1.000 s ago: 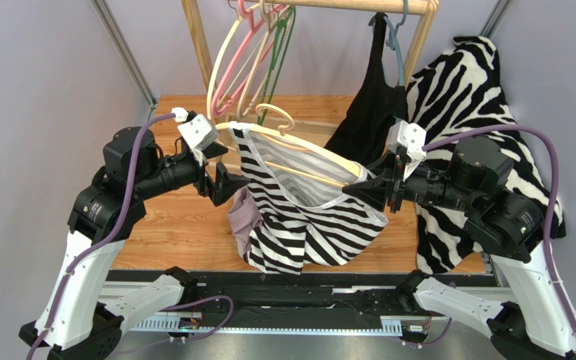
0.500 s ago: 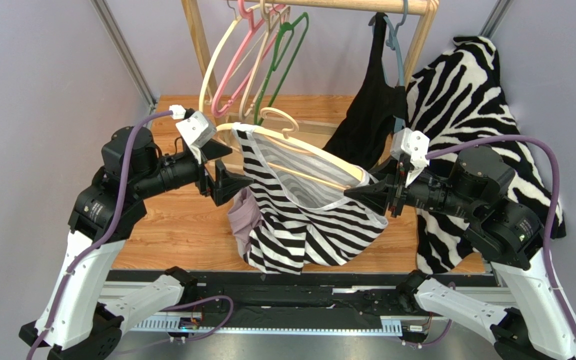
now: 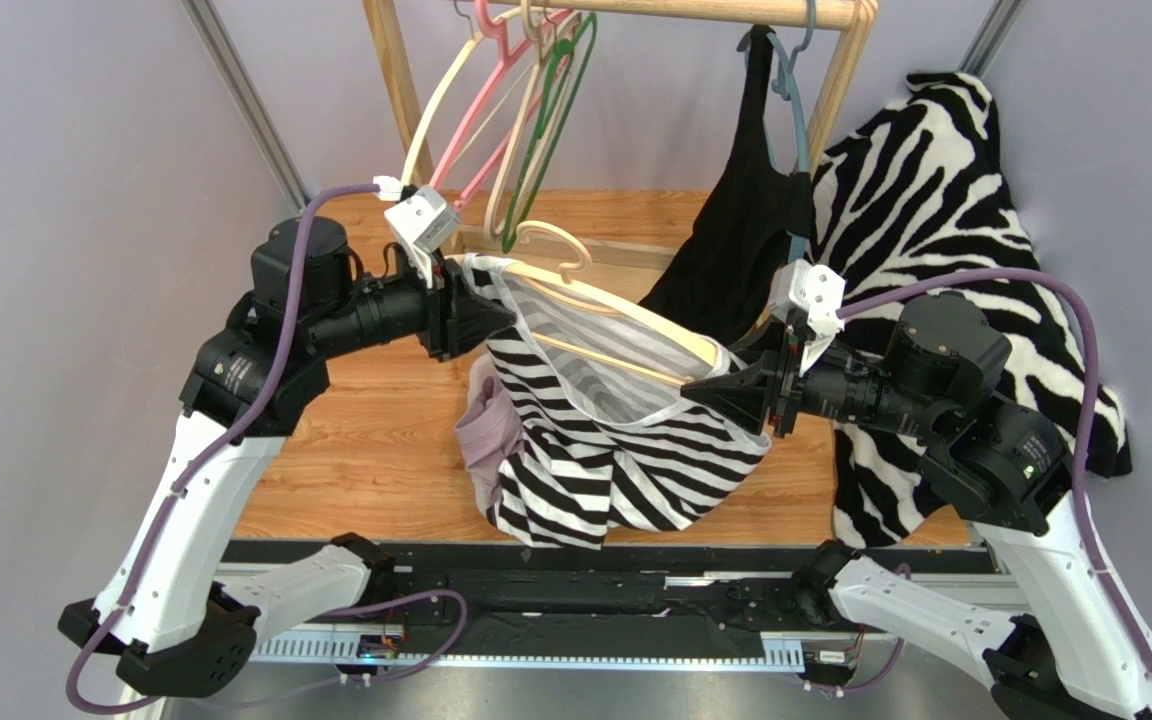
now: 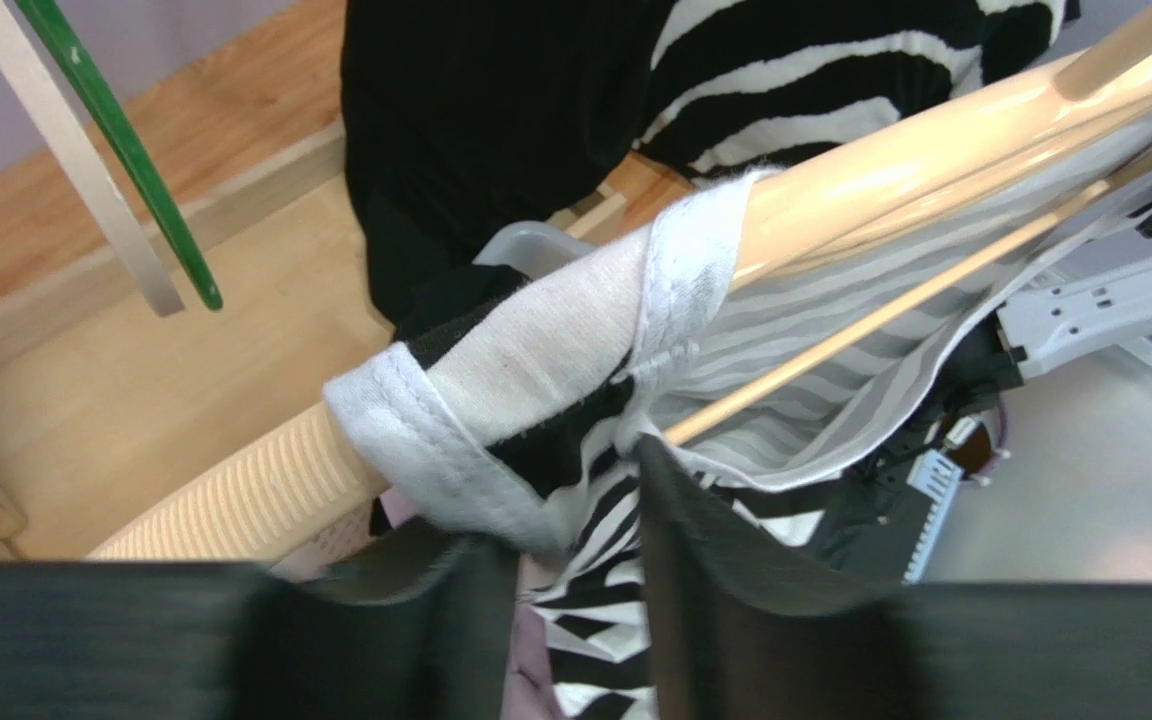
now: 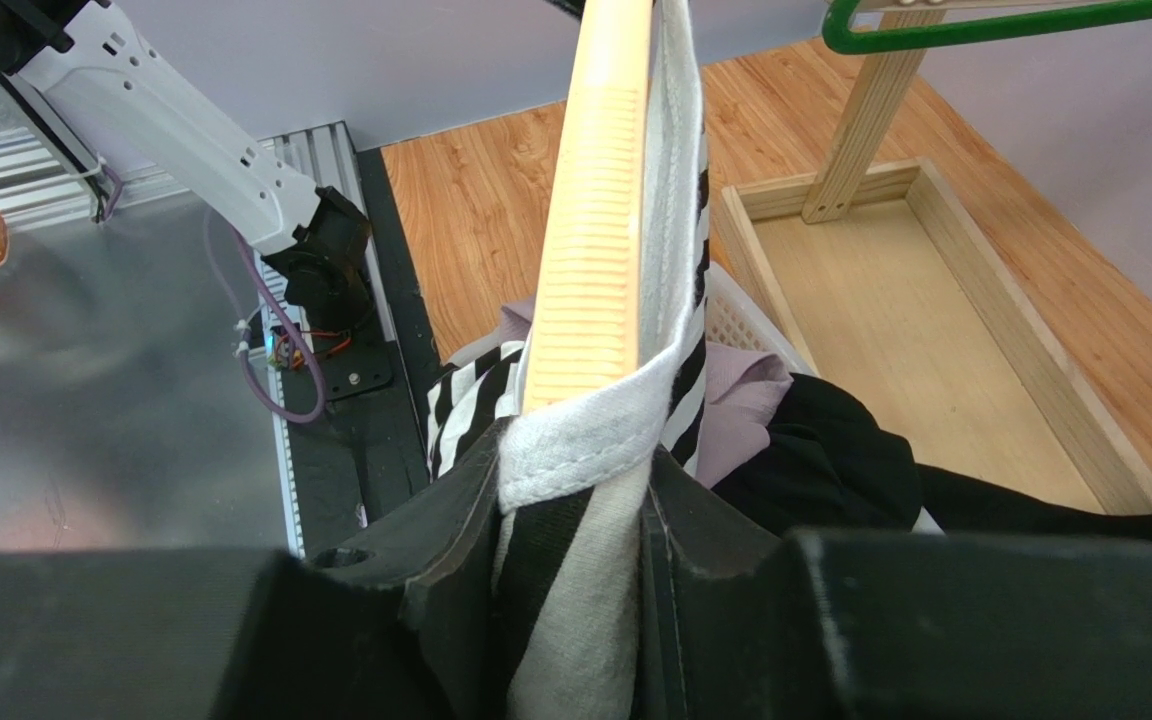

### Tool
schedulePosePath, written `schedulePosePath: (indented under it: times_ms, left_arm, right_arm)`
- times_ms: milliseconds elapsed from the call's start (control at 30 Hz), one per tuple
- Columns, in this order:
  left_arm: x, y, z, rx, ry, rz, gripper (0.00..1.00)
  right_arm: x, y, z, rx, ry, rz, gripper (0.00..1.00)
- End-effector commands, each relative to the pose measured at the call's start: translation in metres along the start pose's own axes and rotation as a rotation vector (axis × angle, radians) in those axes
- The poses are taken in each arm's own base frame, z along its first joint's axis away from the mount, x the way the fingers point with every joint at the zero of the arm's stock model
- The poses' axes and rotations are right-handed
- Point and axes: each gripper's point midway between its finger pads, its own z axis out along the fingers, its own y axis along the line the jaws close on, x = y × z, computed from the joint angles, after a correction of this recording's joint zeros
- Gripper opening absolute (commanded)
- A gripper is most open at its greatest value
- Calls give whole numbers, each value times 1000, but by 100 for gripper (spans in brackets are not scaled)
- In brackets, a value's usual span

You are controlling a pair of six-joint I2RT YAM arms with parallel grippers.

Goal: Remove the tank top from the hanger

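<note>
Left hand (image 4: 567, 510) sits half-closed around the tank top's (image 3: 612, 450) strap (image 4: 537, 360) on the hanger (image 4: 898, 165), grip uncertain. Right hand (image 5: 575, 480) pinches the opposite strap (image 5: 597, 428), likely steadying it for slipping free.

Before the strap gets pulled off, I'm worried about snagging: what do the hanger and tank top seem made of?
The hanger: cream, smooth, slightly glossy, ribbed near its end; probably moulded plastic, possibly lacquered wood. The tank top: soft matte knit fabric, black-and-white stripes, stitched white binding folding limply over it.
</note>
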Motion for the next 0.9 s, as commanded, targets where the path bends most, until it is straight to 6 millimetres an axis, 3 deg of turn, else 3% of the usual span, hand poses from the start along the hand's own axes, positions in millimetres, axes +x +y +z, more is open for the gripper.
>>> schedulePosePath:
  times_ms: [0,367,567,867]
  left_arm:
    - [-28,-14,-14,32,-92,33,29]
    - [-40,-13,-36,-18,-140,48,0]
    - [-51,-5,-54,-107,-180,85,0]
    - [-40,38,-57,-316,-152,114,0]
  right_arm:
    - [-20,-1,1,3,-77,-43,0]
    - [-5,-11,-3,67,-21,-38,0]
    - [7,-15,-17,128,9,-49,0]
    - [-5,22,-74,104,-93,-109,0]
